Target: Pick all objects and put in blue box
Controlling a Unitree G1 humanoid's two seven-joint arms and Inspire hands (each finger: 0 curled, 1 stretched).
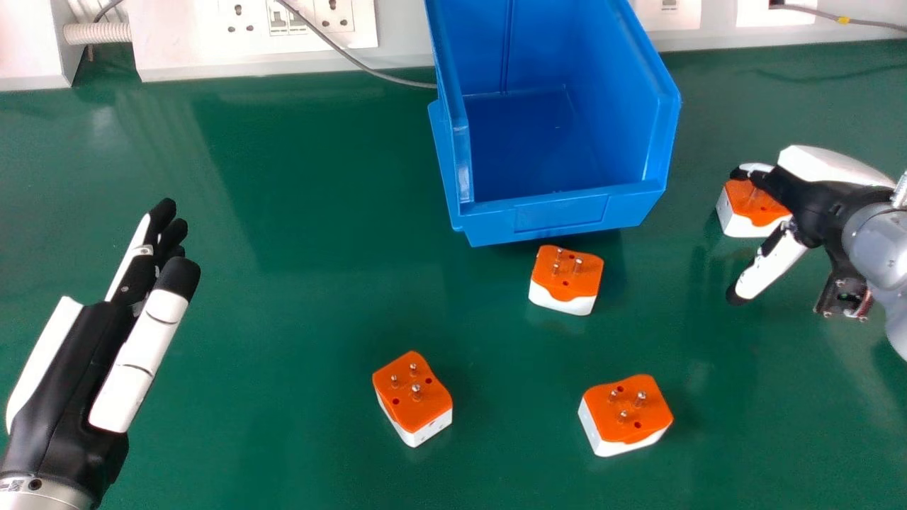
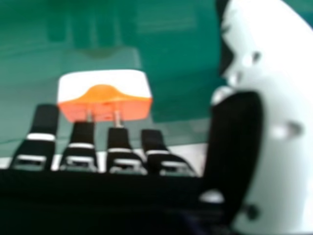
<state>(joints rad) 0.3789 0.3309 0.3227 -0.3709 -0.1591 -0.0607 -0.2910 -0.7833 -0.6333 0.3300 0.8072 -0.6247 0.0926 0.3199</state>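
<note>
Your right hand, open, grips nothing beside an orange-and-white plastic adapter — three matching adapters dot the green bench before the open blue plastic box; left hand open, empty.

Tabletop green, paler glossy streaks across it. Box plain blue all over. Plug adapters two-tone, orange over white (same pairing on all four), pins silvery. Left robot hand and right robot hand black and white. Socket panel white. Cable grey; another cable grey, yellow band.
</note>
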